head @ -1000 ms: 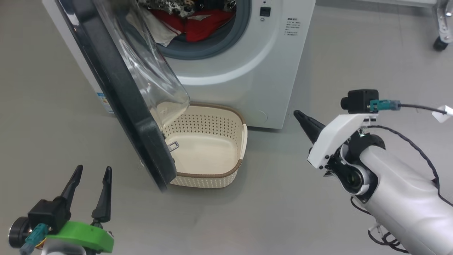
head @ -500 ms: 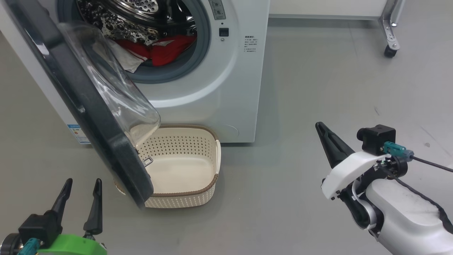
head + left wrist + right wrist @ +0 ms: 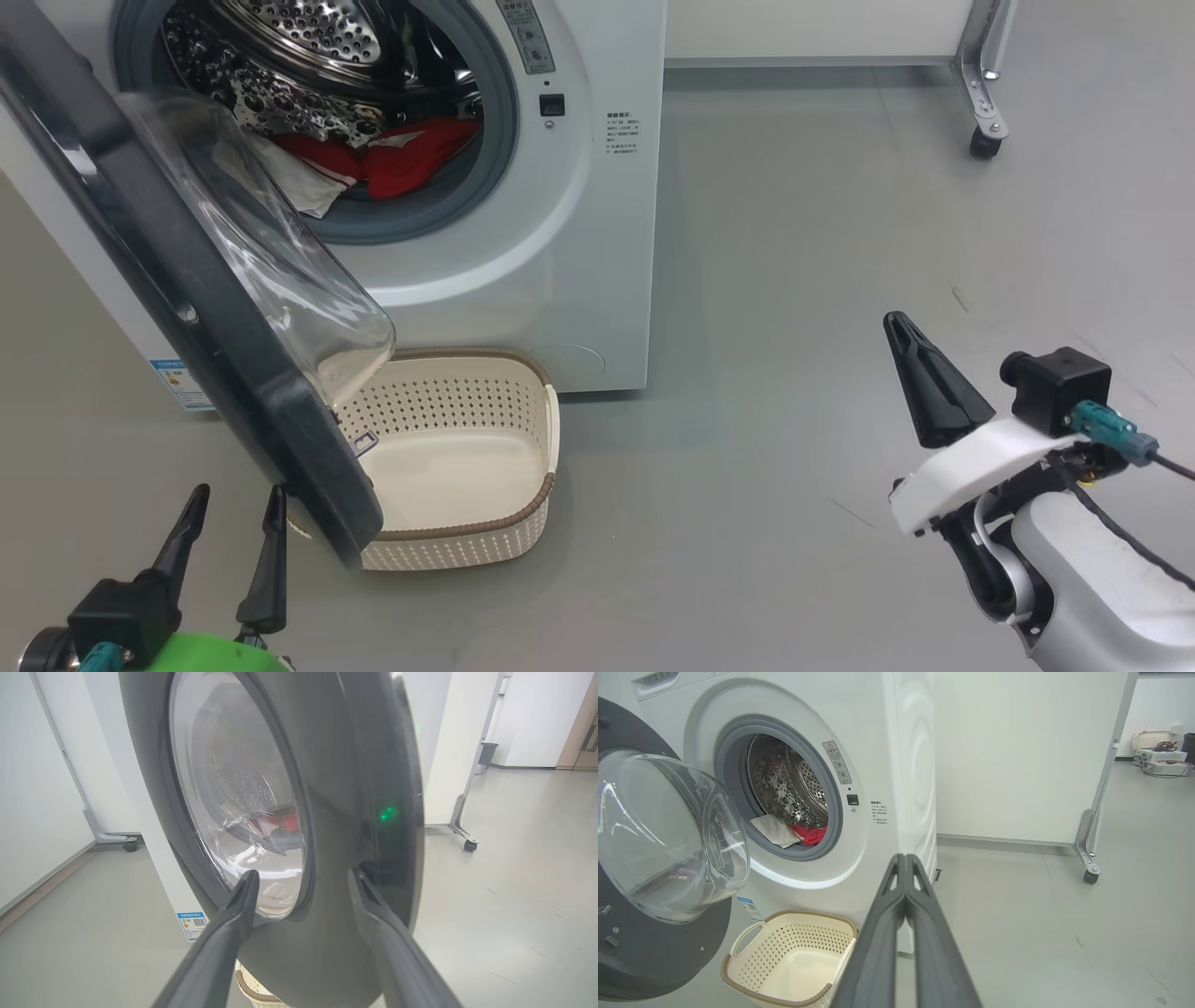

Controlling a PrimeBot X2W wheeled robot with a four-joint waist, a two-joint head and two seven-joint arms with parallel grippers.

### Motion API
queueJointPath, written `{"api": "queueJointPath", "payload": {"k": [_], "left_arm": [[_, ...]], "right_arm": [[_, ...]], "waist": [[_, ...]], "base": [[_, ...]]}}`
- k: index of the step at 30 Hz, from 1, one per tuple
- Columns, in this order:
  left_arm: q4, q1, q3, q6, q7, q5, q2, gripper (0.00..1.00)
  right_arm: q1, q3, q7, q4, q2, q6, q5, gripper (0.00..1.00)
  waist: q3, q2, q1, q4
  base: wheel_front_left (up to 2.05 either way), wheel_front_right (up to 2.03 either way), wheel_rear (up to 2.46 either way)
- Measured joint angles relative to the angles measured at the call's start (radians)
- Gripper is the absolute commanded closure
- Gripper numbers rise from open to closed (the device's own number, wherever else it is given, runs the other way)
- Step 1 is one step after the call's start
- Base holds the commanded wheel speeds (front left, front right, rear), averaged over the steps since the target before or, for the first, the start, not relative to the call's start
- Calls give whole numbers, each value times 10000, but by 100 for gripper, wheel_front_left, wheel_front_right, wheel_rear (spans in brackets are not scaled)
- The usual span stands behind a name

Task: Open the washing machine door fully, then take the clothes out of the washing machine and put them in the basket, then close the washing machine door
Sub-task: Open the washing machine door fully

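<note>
Plainly, red clothes point(image 3: 392, 163) with white trim.

Left gripper point(image 3: 239, 499): low left in the head view, fingers spread wide, pointing up. Right gripper point(image 3: 901, 329): lower right, fingers pressed together, tilted up-left; pale forearm point(image 3: 1092, 569) behind.

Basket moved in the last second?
No. The basket keeps its place at the front corner of the washing machine; the camera shifted instead.

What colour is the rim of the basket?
Brown, woven-look, on the cream basket; clearest in the head view.
</note>
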Motion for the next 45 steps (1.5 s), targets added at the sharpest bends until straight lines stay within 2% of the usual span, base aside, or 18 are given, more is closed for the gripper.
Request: {"api": "queueJointPath", "payload": {"k": [3,4,6,7,21,30,45], "left_arm": [[-19,18,6,0,0,2,-6,0],[-31,23,8,0,0,2,-8,0],[-58,33,15,0,0,38,-13,0],[-65,34,19,0,0,69,-17,0],[-113,87,-27,0,0,77,-213,0],[-115,89,-17,0,0,77,-245,0],[-109,89,-48,0,0,77,-280,0]], "right_arm": [[602,-437,0,-161,113,0,-414,100],[838,-637,0,-161,163,0,-539,87],[1258,-1020,0,-155,224,0,-832,53],[1425,-1170,0,-159,232,0,-999,0],[2948,-2696,0,-963,1020,0,-2610,0],[3582,-3026,0,-1406,1494,0,-3246,0],[4265,-3438,0,-1783,1871,0,-3866,0]], "waist": [[-4,0,0,-14],[-7,0,0,-16],[-12,0,0,-21],[-16,0,0,-23],[11,0,0,-8],[21,0,0,52],[-26,0,0,107]], "base": [[0,0,0],[0,0,0],[0,0,0],[0,0,0],[0,0,0],[0,0,0],[0,0,0]]}}
